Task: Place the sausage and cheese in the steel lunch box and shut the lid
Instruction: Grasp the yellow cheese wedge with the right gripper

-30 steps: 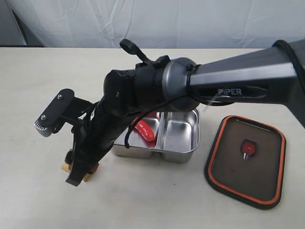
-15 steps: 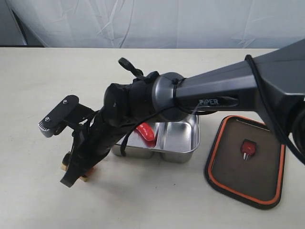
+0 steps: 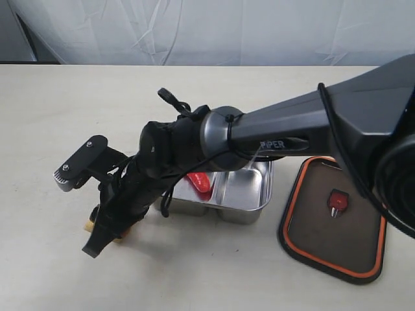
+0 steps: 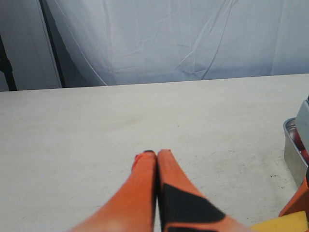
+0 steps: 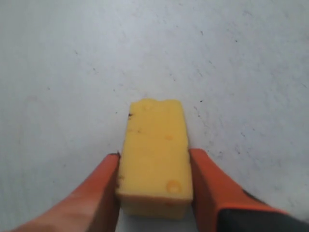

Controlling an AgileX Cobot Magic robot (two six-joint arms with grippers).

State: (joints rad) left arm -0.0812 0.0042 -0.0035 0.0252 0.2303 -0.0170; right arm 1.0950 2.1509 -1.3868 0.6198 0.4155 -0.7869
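The yellow cheese [image 5: 155, 140] lies on the table with my right gripper [image 5: 154, 155] shut on it, one orange finger pressed to each side. In the exterior view that right gripper [image 3: 98, 241] reaches across to the left of the steel lunch box [image 3: 249, 188], and only a sliver of the cheese [image 3: 89, 224] shows. The red sausage [image 3: 198, 182] lies in the box's left compartment. The dark lid [image 3: 311, 233] rests seal side up to the right of the box, its red valve [image 3: 337, 201] at centre. My left gripper [image 4: 157, 153] is shut and empty above bare table.
The right arm [image 3: 214, 139] spans the box's left half and hides part of it. The left wrist view catches the box's steel edge [image 4: 292, 154] and a corner of the cheese [image 4: 285, 224]. A white curtain [image 3: 207, 29] hangs behind the table's far edge.
The right arm's wrist and forearm have sunk lower and swung a little toward the front. Its gripper has stayed at the cheese, which shows less than before. Box, sausage and lid have not moved.
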